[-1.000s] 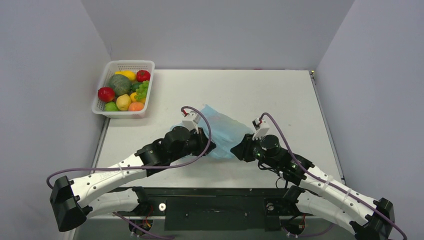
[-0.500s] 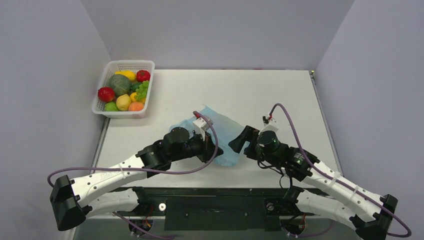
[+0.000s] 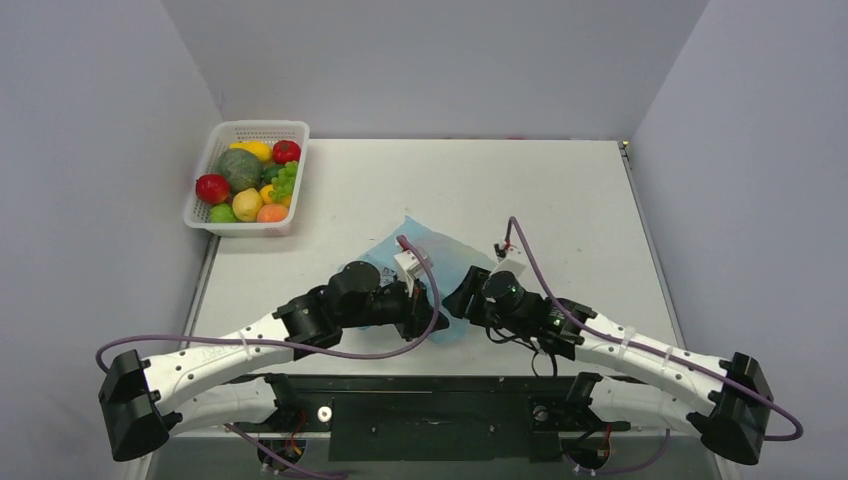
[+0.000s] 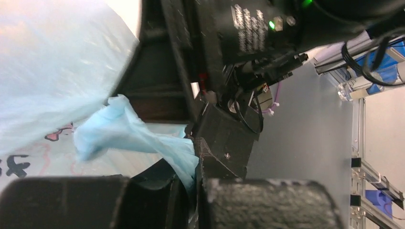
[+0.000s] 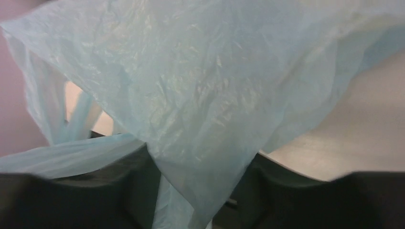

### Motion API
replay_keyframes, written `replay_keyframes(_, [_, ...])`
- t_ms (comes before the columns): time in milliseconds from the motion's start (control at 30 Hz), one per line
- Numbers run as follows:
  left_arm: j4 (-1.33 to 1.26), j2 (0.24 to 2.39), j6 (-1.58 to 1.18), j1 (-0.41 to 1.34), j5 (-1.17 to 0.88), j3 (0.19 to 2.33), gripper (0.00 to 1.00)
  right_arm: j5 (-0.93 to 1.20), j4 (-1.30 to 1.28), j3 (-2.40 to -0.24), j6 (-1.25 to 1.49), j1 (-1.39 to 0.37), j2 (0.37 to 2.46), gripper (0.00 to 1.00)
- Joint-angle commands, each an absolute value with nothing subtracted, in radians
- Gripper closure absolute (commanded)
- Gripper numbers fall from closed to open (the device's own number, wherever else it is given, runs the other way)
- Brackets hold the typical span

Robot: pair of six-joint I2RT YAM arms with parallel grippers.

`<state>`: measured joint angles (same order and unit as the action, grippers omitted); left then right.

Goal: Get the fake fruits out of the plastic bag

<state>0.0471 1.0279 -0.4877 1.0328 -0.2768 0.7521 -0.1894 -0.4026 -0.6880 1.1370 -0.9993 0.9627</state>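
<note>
My left jaws are pinched shut on a twisted fold of the plastic bag (image 4: 138,138); film hangs between my right jaws, but I cannot tell whether they grip it. It's limp, slippery stuff lying just ahead on the table (image 3: 560,190), so I'd hold bunched rim.

Left jaws and right jaws pull back toward the near edge of the desk (image 3: 560,190) and closer together; the thin translucent light-blue plastic bag (image 3: 452,254) between them follows, bunching.
</note>
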Motion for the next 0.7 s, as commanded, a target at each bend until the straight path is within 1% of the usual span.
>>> replay_keyframes(0, [-0.006,0.967,-0.514,1.037,-0.313,0.708,0.88,-0.058,-0.169,-0.673,0.930,-0.891,1.043,0.66])
replay_keyframes(33, [0.022,0.946,-0.523,1.037,-0.299,0.698,0.80,0.035,-0.138,-0.648,0.914,-0.867,1.052,0.88])
replay_keyframes(67, [0.049,0.935,-0.544,1.037,-0.284,0.695,0.76,0.084,-0.054,-0.631,0.890,-0.825,1.049,0.96])
replay_keyframes(100, [0.093,0.912,-0.557,1.037,-0.248,0.689,0.69,0.162,-0.006,-0.598,0.879,-0.808,1.038,1.00])
replay_keyframes(167, [0.157,0.871,-0.602,1.035,-0.184,0.681,0.61,0.217,0.062,-0.579,0.840,-0.781,1.009,1.00])
replay_keyframes(233, [0.202,0.824,-0.647,1.032,-0.141,0.673,0.58,0.257,0.087,-0.572,0.798,-0.773,0.979,1.00])
replay_keyframes(333, [0.246,0.757,-0.701,1.024,-0.116,0.664,0.56,0.307,0.122,-0.558,0.762,-0.749,0.953,1.00])
replay_keyframes(467, [0.310,0.657,-0.742,0.996,-0.082,0.669,0.53,0.395,0.200,-0.527,0.784,-0.706,0.954,1.00])
replay_keyframes(667, [0.431,0.574,-0.738,0.928,-0.083,0.715,0.49,0.457,0.255,-0.510,0.820,-0.665,0.982,1.00])
